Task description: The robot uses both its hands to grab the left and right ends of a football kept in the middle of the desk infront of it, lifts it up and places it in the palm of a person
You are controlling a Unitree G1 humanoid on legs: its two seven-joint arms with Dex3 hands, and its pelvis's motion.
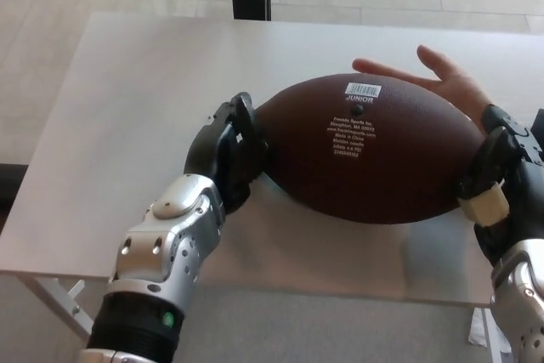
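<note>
the football sits between the two hands above the middle-right of the grey desk, its long axis running from nine o'clock to three o'clock, barcode sticker and printed text facing up. whether it rests on the desk or hangs just clear of it cannot be told from this angle.

the left hand is pressed against the ball's nine o'clock tip, black fingers curled round the pointed end, so it is clamped on the ball. the right hand presses the three o'clock end, its fingers lying along the curve and one pale pad showing; it too is closed against the ball.

a person's hand lies palm up at about one o'clock from the ball, partly hidden behind its far edge, touching or just beside it.

as a judgement: the ball looks inflated and fairly stiff, light for its bulk, with a pebbled skin that gives some friction. the tapered ends are the trouble: squeezed from both sides, it may squirt upward or roll about its long axis. the hold belongs right on the tips, pushing inward evenly, with fingers wrapped a little past each point to stop rotation. the carry toward the waiting palm at one o'clock wants to be short and level.
</note>
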